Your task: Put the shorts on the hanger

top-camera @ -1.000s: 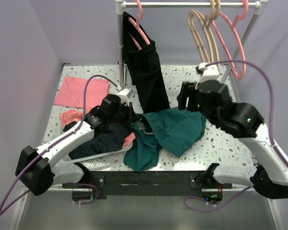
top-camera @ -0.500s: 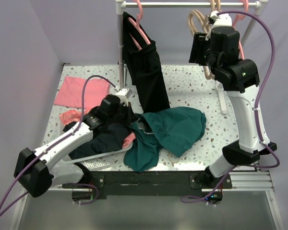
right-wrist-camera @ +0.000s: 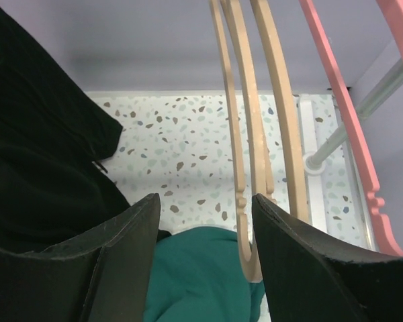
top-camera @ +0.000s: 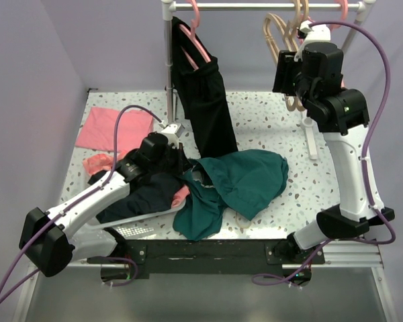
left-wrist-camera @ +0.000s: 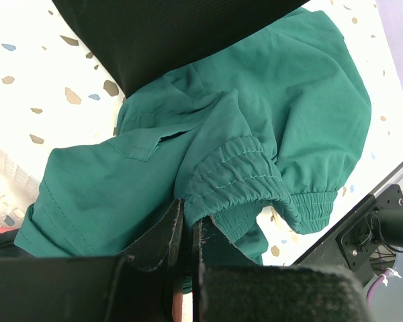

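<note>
Top view. Found the shorts [top-camera: 245, 176] heaped on the speckled table [top-camera: 269, 117], near its front middle, with one edge against the foot of the long black garment [top-camera: 205, 107]. Noted that garment hung from a pink hanger [top-camera: 196, 37] on the rail [top-camera: 255, 5]. Noted the left gripper [top-camera: 183, 163] low at the heap's left edge, above dark cloth [top-camera: 148, 194]. Noted the right gripper [top-camera: 287, 69] raised to the height of the hangers' lower ends, right at the hanger [top-camera: 277, 37] suspended from the rail. Recorded a pink cloth [top-camera: 114, 127] lying flat at the table's far left. Cannot tell either grip from here.

Left wrist view. Found the left gripper [left-wrist-camera: 188, 225] with jaws drawn almost together, pinching a fold of the shorts [left-wrist-camera: 269, 121] just under the gathered elastic waistband. Noted the black garment [left-wrist-camera: 174, 33] overlapping the shorts' upper edge.

Right wrist view. Found the right gripper [right-wrist-camera: 205, 201] with jaws spread wide, holding nothing. Noted the lower end of the hanger [right-wrist-camera: 255, 114] hanging within the gap, close to the right-hand finger [right-wrist-camera: 309, 261]; cannot tell whether touching. Recorded a second pink hanger [right-wrist-camera: 336, 100] just beyond. Saw the shorts [right-wrist-camera: 195, 275] down on the table, well apart from the hanger.
</note>
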